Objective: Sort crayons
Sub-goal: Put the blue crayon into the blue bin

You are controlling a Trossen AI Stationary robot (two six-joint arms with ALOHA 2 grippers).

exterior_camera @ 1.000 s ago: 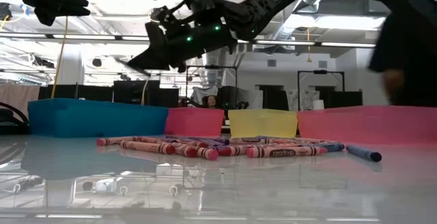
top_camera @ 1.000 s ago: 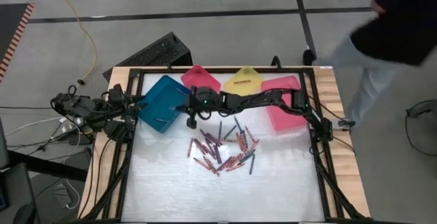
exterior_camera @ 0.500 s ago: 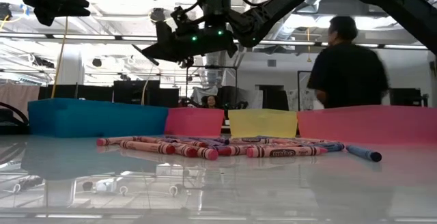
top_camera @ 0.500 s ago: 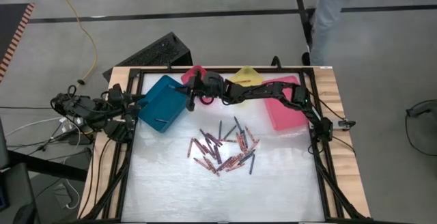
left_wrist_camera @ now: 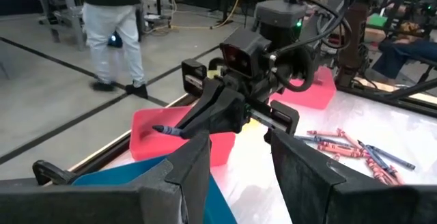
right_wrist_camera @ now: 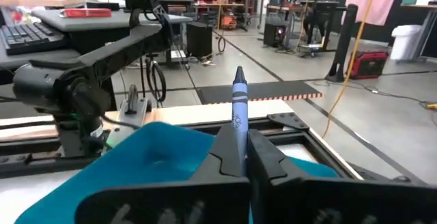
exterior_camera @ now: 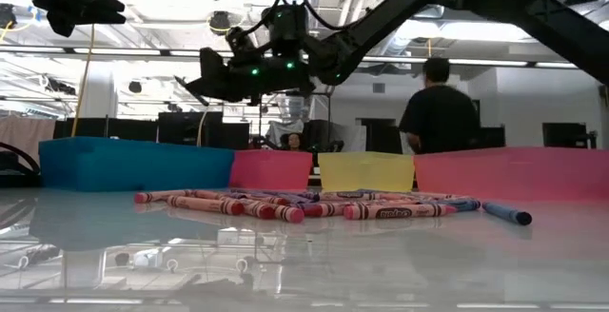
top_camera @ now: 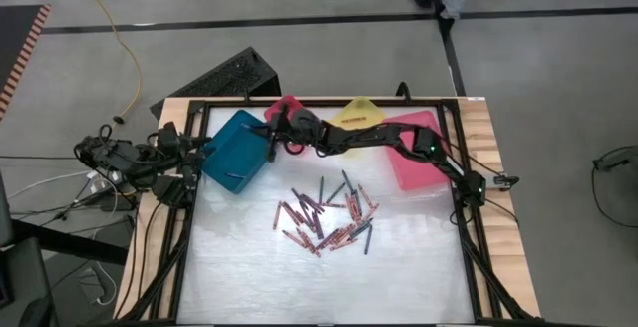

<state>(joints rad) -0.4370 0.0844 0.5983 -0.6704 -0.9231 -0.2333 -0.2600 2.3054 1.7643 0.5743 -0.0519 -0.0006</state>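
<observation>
A pile of red and dark blue-grey crayons (top_camera: 324, 217) lies on the white table, seen also in the low view (exterior_camera: 314, 204). My right gripper (top_camera: 270, 138) hangs level over the far right edge of the teal bin (top_camera: 234, 153), shut on one dark blue-grey crayon (right_wrist_camera: 238, 115). The left wrist view shows this gripper (left_wrist_camera: 205, 118) from the front. One crayon (top_camera: 231, 175) lies inside the teal bin. My left gripper (left_wrist_camera: 237, 173) waits open by the table's left edge (top_camera: 197, 150), its fingers empty. My right gripper pinches the dark blue-grey crayon's shaft (right_wrist_camera: 240, 138) between its two fingers. The crayon lies along the fingers, and its pointed end (left_wrist_camera: 165, 130) sticks out past the fingertips. The fingers come level, pointing toward the table's left. The crayon is lifted clear above the teal bin.
A small pink bin (top_camera: 295, 111), a yellow bin (top_camera: 357, 118) and a larger pink bin (top_camera: 414, 153) stand along the table's far edge. A black frame (top_camera: 469, 217) rims the table. A person (exterior_camera: 440, 112) stands in the room beyond.
My right gripper has gone from above the table by the teal bin's right corner toward the far edge. It has tipped from slanting down to level, keeping the crayon. A person has walked across the room behind the table.
</observation>
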